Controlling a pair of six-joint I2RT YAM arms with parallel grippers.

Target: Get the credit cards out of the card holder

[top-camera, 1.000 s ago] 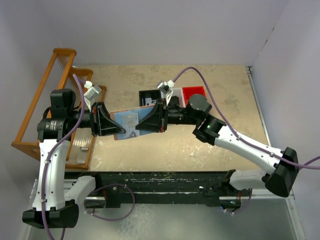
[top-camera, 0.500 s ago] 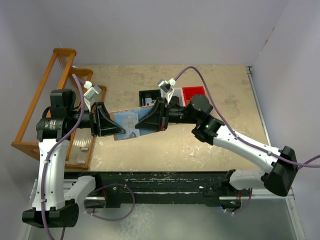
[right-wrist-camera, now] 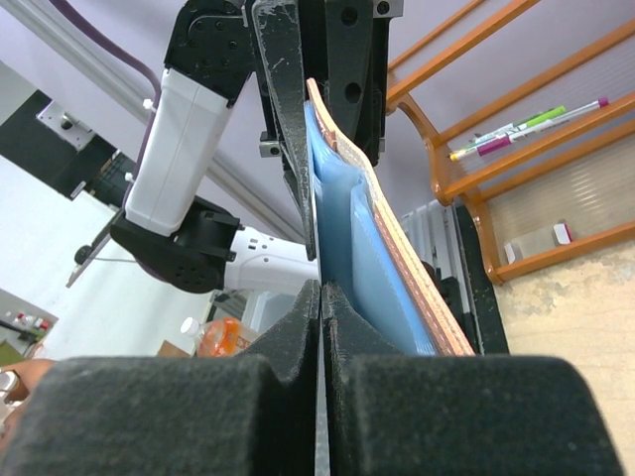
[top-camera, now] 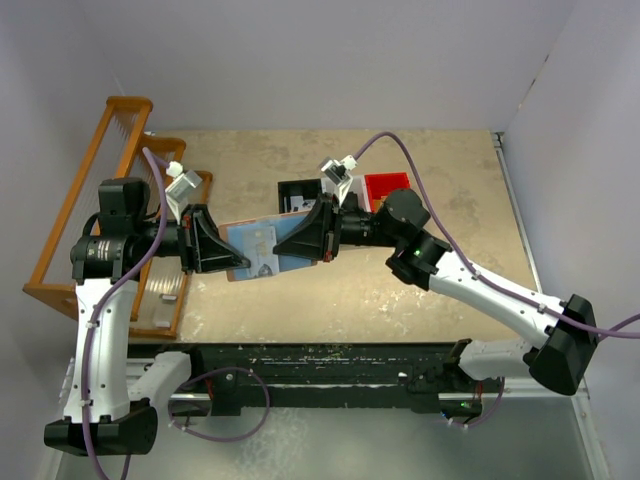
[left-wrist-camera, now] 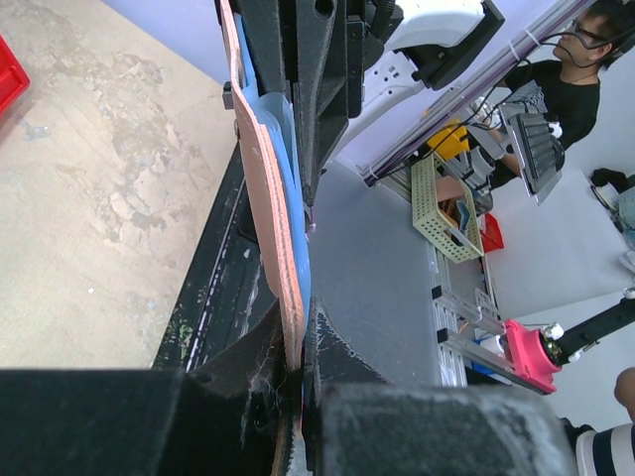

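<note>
The left gripper (top-camera: 240, 262) pinches one end of the card holder (top-camera: 258, 240), up in the air. Its long side runs straight to the right gripper (top-camera: 282, 250), which is squeezed shut at the other end. What it nips is the card holder.

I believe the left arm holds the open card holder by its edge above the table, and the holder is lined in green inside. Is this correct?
Not quite. The card holder is lined in light blue, not green; the right wrist view shows it. The rest holds: the left fingers clamp its edge, above the table.
</note>
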